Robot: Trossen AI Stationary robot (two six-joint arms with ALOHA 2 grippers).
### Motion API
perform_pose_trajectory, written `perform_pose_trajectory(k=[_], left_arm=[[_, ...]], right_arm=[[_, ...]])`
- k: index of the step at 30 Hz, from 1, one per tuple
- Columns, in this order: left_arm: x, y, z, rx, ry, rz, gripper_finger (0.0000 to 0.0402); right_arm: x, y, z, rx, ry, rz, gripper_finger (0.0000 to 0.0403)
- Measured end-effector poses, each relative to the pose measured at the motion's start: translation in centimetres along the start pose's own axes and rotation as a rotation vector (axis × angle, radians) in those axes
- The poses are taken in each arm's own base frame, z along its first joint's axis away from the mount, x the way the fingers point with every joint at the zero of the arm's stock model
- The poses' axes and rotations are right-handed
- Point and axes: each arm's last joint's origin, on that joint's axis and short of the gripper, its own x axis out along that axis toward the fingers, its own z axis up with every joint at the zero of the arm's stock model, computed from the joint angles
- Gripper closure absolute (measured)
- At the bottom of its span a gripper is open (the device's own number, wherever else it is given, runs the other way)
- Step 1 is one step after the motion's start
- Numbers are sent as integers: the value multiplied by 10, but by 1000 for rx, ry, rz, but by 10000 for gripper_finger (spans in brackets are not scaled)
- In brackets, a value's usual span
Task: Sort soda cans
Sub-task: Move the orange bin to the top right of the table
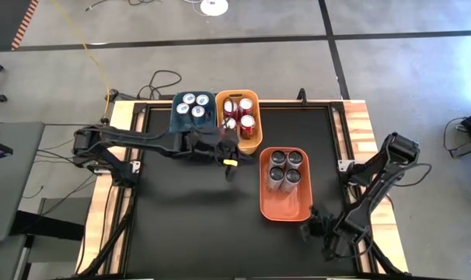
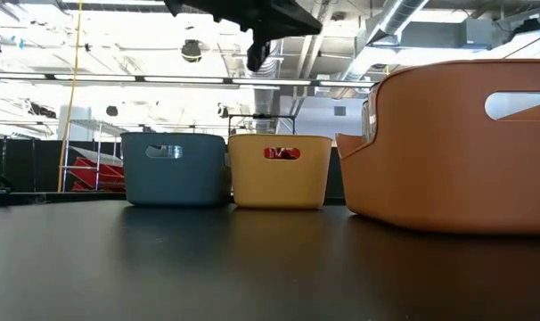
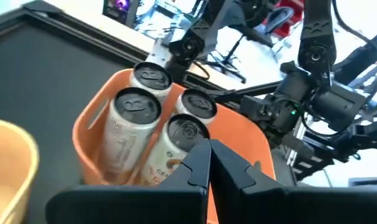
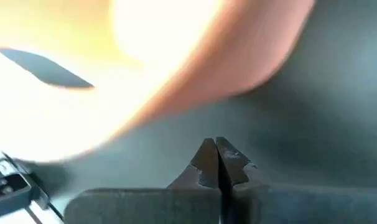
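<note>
Several blue soda cans (image 1: 193, 104) stand in the blue bin (image 1: 178, 120) at the far side. Red cans (image 1: 245, 117) fill the yellow bin (image 1: 253, 144) beside it. Several silver cans (image 1: 284, 165) stand upright in the orange bin (image 1: 284, 206) at mid-table, also seen in the left wrist view (image 3: 136, 106). My left gripper (image 1: 229, 165) hovers shut and empty above the table, just near of the yellow bin and left of the orange bin. My right gripper (image 1: 315, 218) is shut and empty, low beside the orange bin's near right corner.
The black tabletop (image 1: 189, 225) lies bare on the near left. In the low view the orange bin (image 2: 457, 152) stands closest at the right, with the yellow bin (image 2: 279, 174) and blue bin (image 2: 176, 169) farther back. Wooden rails (image 1: 375, 225) edge the table.
</note>
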Motion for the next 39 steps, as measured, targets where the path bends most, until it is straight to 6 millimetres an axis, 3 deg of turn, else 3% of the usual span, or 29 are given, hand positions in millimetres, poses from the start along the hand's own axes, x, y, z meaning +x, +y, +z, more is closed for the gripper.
perform_pose_trajectory(k=[11,16,26,30,39], left_arm=[[-35,-16,7,76,-17,197,401],[-69,-32,23,148,-122,264,401],[-129,-28,33,196,-117,441,401],[-138,-26,32,204,-90,478,401],[-137,-22,27,219,-31,504,401]], right_arm=[[6,10,10,45,-106,78,403],[6,17,7,27,-82,135,403],[16,25,-11,-24,-30,239,403],[22,28,-10,-6,-58,248,403],[28,36,4,44,-87,242,403]])
